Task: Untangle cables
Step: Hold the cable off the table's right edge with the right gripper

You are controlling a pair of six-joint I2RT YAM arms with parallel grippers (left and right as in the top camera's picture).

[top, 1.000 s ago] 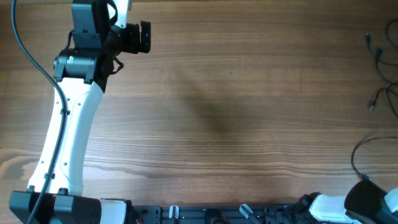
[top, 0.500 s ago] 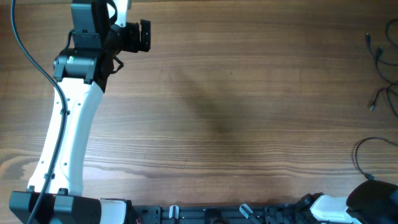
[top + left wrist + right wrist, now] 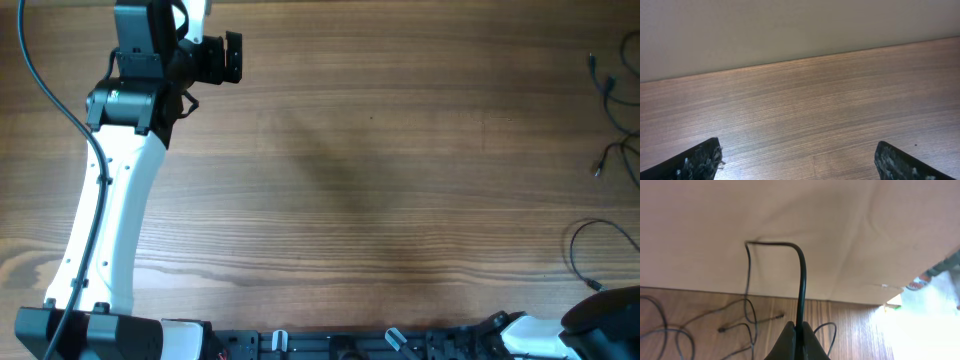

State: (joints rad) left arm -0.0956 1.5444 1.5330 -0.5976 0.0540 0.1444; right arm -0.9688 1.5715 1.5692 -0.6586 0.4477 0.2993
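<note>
So my right gripper [image 3: 799, 330], pinched tight on one cable [image 3: 801, 280], has just moved down, lowering it toward the table, while my left gripper [image 3: 800, 162] sits wide apart, empty.

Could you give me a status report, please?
Left gripper open, empty. Right gripper shut on thin black cable. Other black cords loose on wooden table. Nothing blocking.
</note>
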